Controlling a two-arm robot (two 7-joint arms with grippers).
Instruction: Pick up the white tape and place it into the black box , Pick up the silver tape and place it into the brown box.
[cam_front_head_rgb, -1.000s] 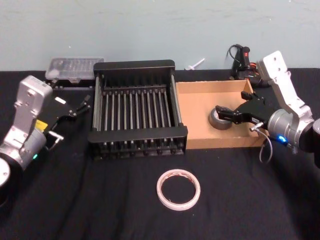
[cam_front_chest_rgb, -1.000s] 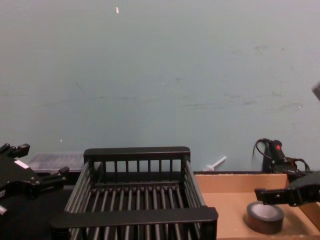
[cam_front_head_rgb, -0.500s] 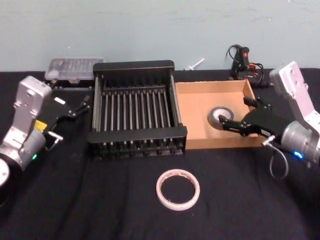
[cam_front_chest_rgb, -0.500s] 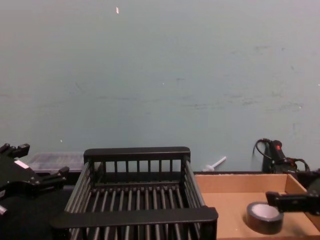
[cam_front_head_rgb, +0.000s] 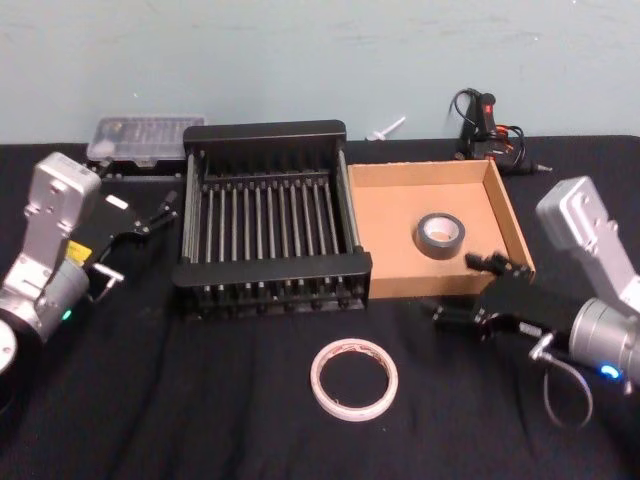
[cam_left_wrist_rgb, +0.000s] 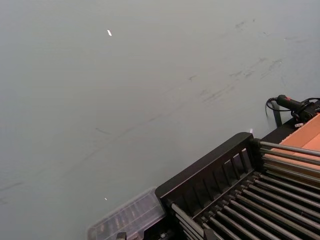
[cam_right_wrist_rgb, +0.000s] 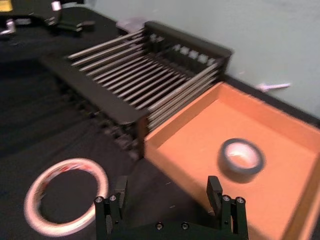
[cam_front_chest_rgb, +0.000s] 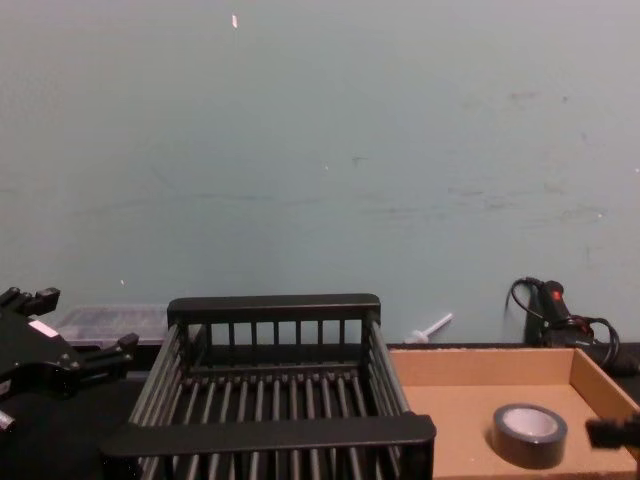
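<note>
- The silver tape (cam_front_head_rgb: 440, 232) now lies flat and alone on the floor of the brown box (cam_front_head_rgb: 380, 213), out toward 2 o'clock on the bench (cam_front_head_rgb: 200, 400); a second ago the right gripper (cam_front_head_rgb: 468, 302) was right over it.
- That gripper has backed out over the box's front wall and hangs near 4 o'clock, jaws apart and holding nothing.
- So half the job looks done: the silver roll is delivered.
- The white tape (cam_front_head_rgb: 354, 378) waits at 6 o'clock on the black cloth, just left of the open jaws in the right wrist view, and reads as the next target.
- It is a thin, flat hoop, pale with red print and a wide hole; the silver roll is thicker, dull grey with dark sides.
- The black box (cam_front_head_rgb: 270, 222), hard plastic with barred floor and thick rims, sits at 12 o'clock.
- The left gripper (cam_front_head_rgb: 150, 215) is parked at 9 o'clock, jaws apart.
</note>
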